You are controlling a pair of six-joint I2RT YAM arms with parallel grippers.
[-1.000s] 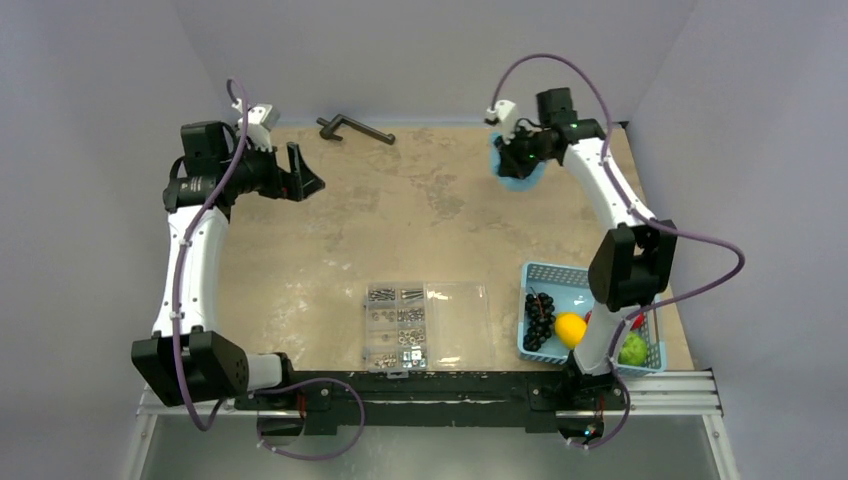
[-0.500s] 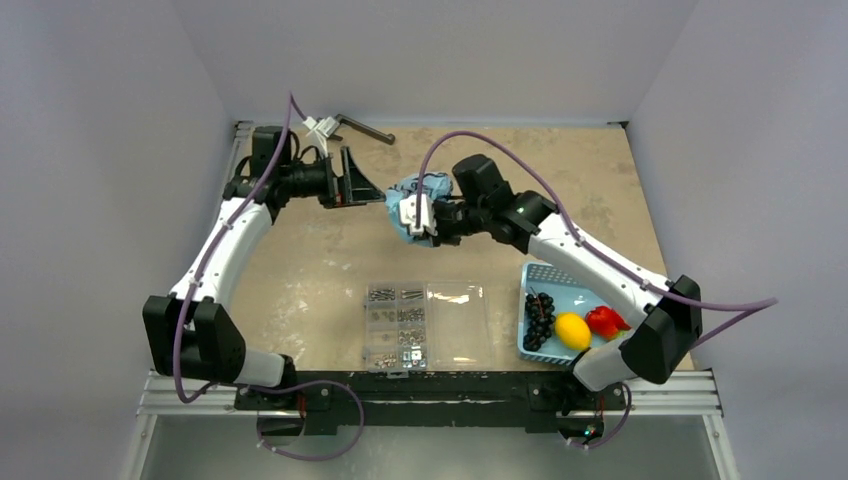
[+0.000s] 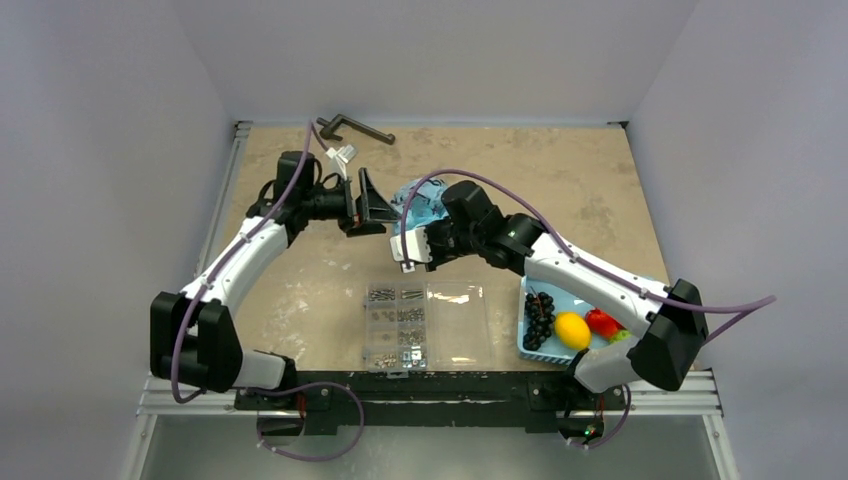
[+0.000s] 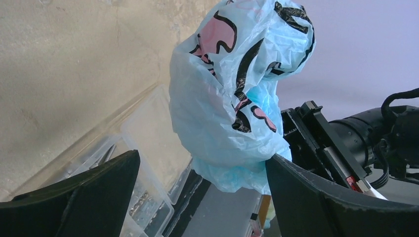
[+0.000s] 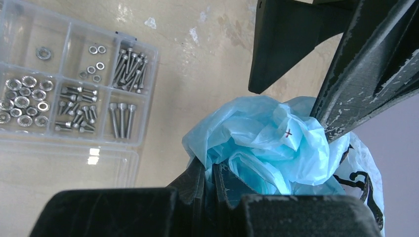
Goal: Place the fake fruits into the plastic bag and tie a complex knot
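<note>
Top external view shows the right pincer (image 3: 420, 222) clamped shut on the bunched plastic bag (image 3: 418, 200), which is held above the middle of the worktop (image 3: 560, 190). The left pincer (image 3: 378, 207) gapes wide just beside the bag. The fake fruits (image 3: 571, 330) lie in the blue basket (image 3: 550, 275) at near right.

Mottled tan worktop (image 3: 570, 180) is sitting boxed in by pale lilac-grey walls (image 3: 430, 50) at 9, 12 and 3 o'clock; aluminium rail (image 3: 690, 392) is running along 6 o'clock. Light is falling evenly.
</note>
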